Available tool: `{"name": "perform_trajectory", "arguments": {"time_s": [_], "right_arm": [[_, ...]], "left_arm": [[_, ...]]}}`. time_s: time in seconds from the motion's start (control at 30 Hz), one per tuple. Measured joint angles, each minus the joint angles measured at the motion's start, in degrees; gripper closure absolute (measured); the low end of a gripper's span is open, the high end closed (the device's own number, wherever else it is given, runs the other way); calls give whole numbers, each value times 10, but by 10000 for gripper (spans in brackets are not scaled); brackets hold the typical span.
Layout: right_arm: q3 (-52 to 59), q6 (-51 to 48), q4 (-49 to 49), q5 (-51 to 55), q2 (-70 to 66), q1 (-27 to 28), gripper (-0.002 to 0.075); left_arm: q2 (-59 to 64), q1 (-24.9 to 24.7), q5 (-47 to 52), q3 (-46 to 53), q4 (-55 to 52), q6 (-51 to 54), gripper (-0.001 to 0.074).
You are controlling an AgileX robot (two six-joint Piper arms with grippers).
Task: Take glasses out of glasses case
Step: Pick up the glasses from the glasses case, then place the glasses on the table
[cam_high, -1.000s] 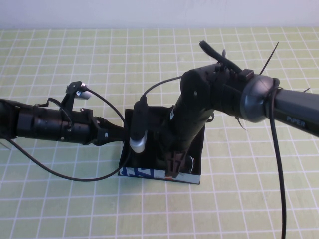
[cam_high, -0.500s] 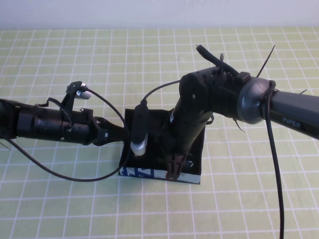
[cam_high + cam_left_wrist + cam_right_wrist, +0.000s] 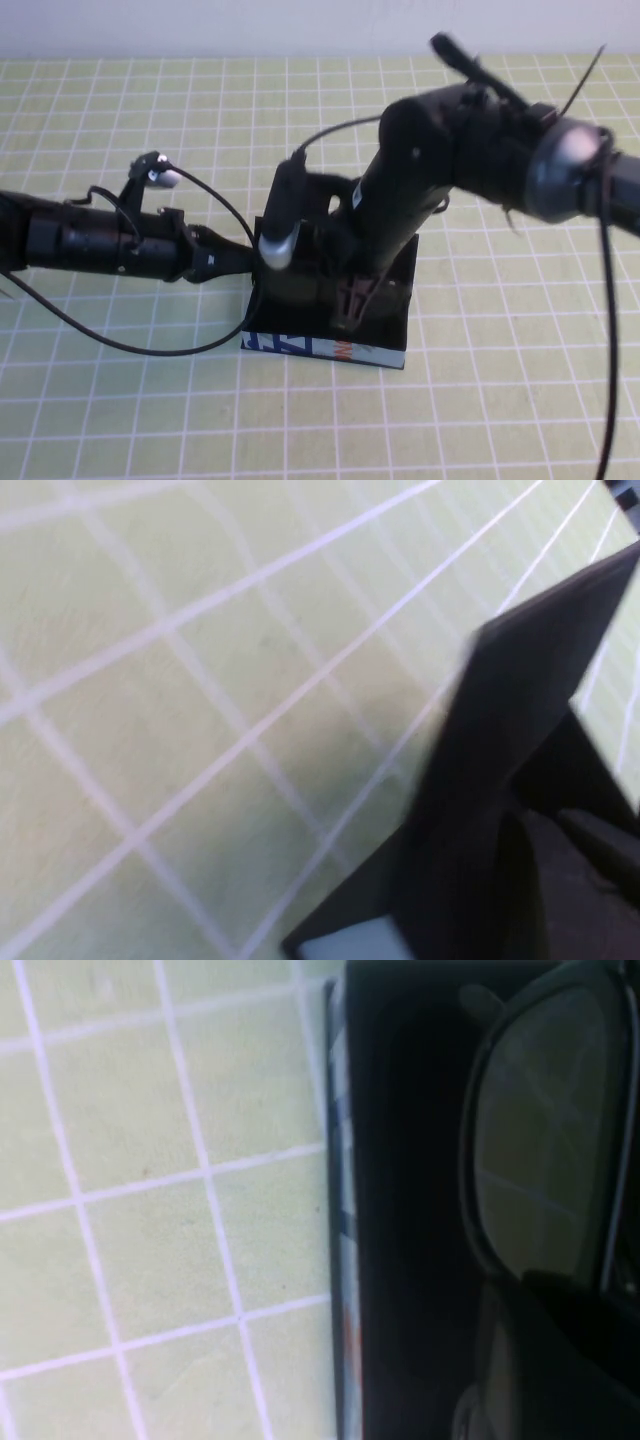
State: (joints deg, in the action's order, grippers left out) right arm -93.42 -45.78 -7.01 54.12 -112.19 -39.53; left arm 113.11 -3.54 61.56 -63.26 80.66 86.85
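Observation:
The glasses case (image 3: 300,346) lies open at the middle of the mat, its light-blue printed side facing me. My left gripper (image 3: 252,262) reaches in from the left and is shut on the case's raised black flap lid (image 3: 520,700), with its tips (image 3: 510,880) at the lid's base. My right gripper (image 3: 350,306) points down into the case and is shut on the glasses (image 3: 545,1140). In the right wrist view one dark lens and its black rim show just beyond the gripper (image 3: 560,1360). In the high view the right arm hides the glasses.
The green mat (image 3: 150,400) with a white grid covers the table. The left arm's cable (image 3: 130,345) loops over the mat in front of that arm. The right arm's cable (image 3: 605,330) hangs at the right. A white wall (image 3: 200,25) runs along the far edge.
The right arm has risen, and its gripper sits higher in the case. The left arm has risen slightly, still at the case's left edge.

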Motion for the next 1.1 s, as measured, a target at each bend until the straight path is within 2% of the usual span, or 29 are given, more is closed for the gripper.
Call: {"name": "perform_trajectory", "arguments": {"time_s": [0.17, 0.3, 0.43, 0.57, 0.77, 0.9, 1.1], "right_arm": [[0, 72, 5, 20, 62, 0, 680], [-1, 175, 30, 58, 122, 11, 680], [35, 273, 45, 76, 178, 59, 680], [125, 345, 35, 32, 233, 132, 680], [277, 373, -60, -47, 250, 207, 680], [333, 374, -83, -109, 225, 219, 680], [339, 375, -115, -165, 165, 219, 682]], "left_arm": [[-55, 0, 4, 0, -6, -14, 739], [-97, 0, 2, 0, -19, -24, 739], [-138, 0, -20, 0, -32, -37, 739], [-179, 0, -45, 2, -35, -43, 739], [-265, 0, -122, 54, -23, -47, 739], [-333, 0, -178, 118, 2, -36, 739], [-430, 0, -224, 214, 25, -25, 739]]}}
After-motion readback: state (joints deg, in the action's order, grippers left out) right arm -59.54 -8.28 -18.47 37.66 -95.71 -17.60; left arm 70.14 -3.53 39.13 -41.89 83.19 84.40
